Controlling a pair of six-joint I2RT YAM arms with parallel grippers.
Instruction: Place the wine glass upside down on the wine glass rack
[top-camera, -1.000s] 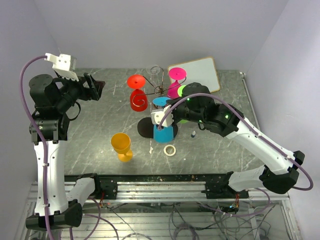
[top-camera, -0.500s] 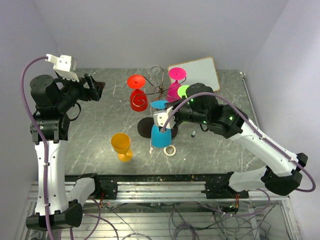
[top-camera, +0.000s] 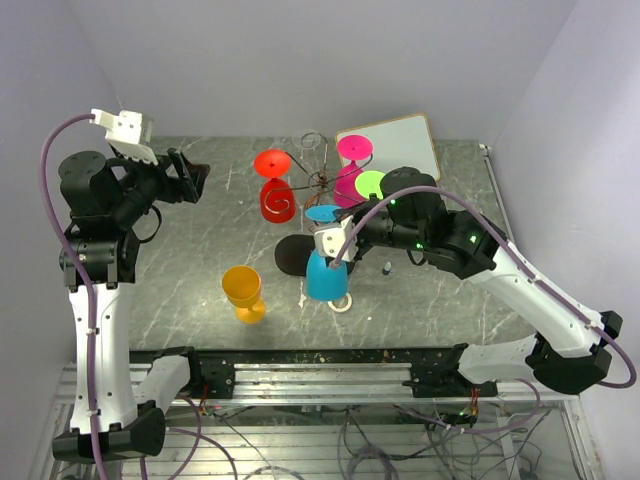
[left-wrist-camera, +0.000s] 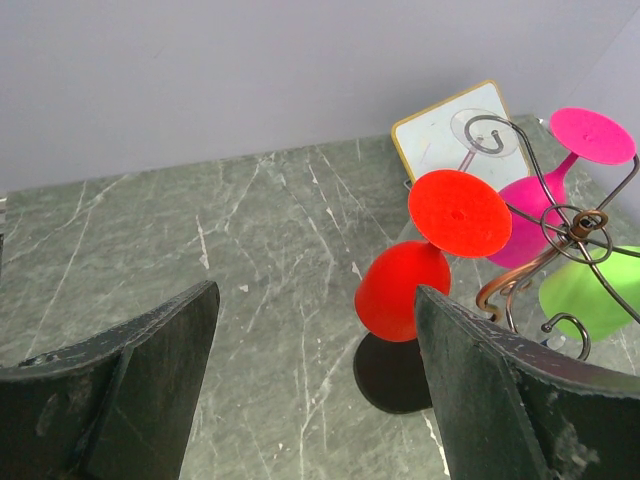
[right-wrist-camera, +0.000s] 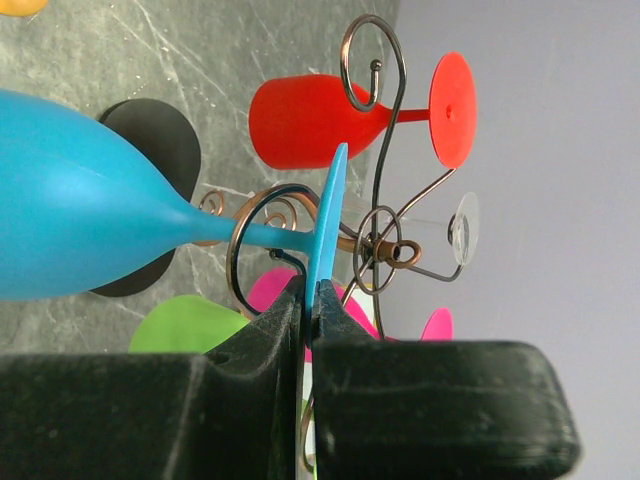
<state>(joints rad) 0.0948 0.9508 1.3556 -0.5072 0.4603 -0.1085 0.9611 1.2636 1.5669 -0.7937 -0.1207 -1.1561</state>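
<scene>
**Status: blue wine glass held at the rack by the right tool**

Worktop: grey marbled surface carrying all items.

White board: lies flat at the far right, just behind the rack.

Wine glass rack: stands at the far centre on its black oval base. Its curled wire arms carry a red glass on the left, a pink glass at the far right, and a green glass on the right. All three hang bowl down, foot up.

Right tool: clenched on the rim of the foot of the blue wine glass, with the foot edge pinched between its fingers.

Blue wine glass: inverted and tilted, at the near side of the rack, with the bowl low over the worktop. In the right wrist view, a curled rack arm loops around the stem just below the foot.

Left tool: released, jaws wide apart, raised at the far left and well apart from the rack.

Orange glass: stands alone on the worktop at near left.

Tape ring: lies flat, partly hidden behind the blue bowl.
</scene>
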